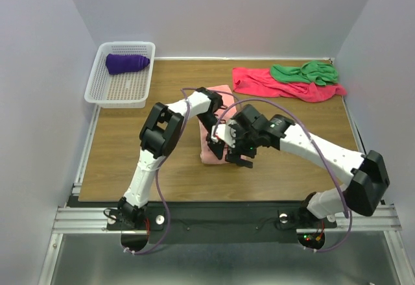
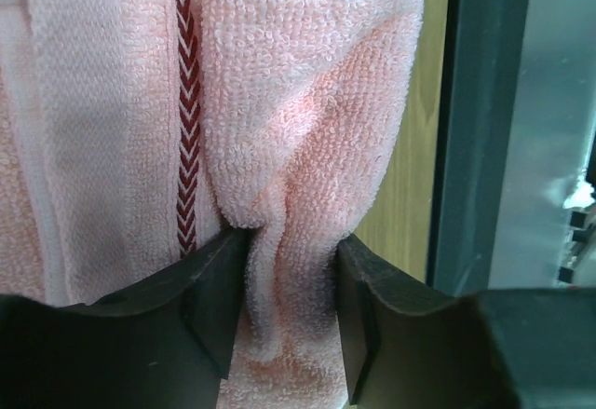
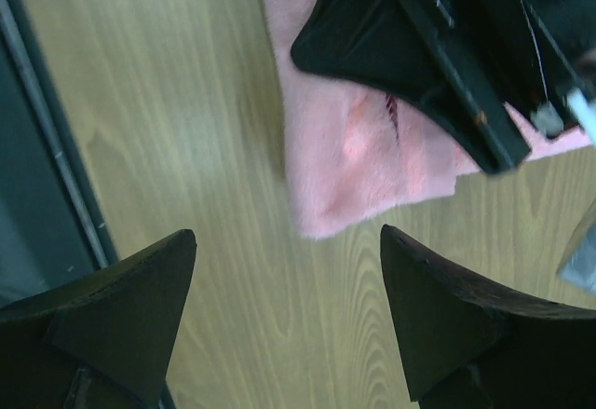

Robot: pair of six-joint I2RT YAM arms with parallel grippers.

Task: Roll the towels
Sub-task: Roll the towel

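1. The salmon-pink towel [image 2: 307, 102] filled most of the view, bunched into a soft ridge.
2. The left gripper [image 2: 291, 288] pinched that ridge, both jaws against the cloth.
3. A dark red chevron stripe [image 2: 189, 129] ran lengthwise (left of the ridge).
4. The wooden tabletop [image 2: 414, 176] showed at right, its edge meeting a dark rail [image 2: 480, 129].

Text: none readable, in any view
Brands, numbers: none — pink towel [image 2: 307, 129] bears only a chevron band [image 2: 189, 129]

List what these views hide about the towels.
- Top view: left arm and right arm cover the middle of the salmon-pink towel; roll unreadable.
- Left wrist view: it runs off the top and left edges.
- Right wrist view: the left arm blocks its far part.
- Top view: green towel overlaps crimson towel.
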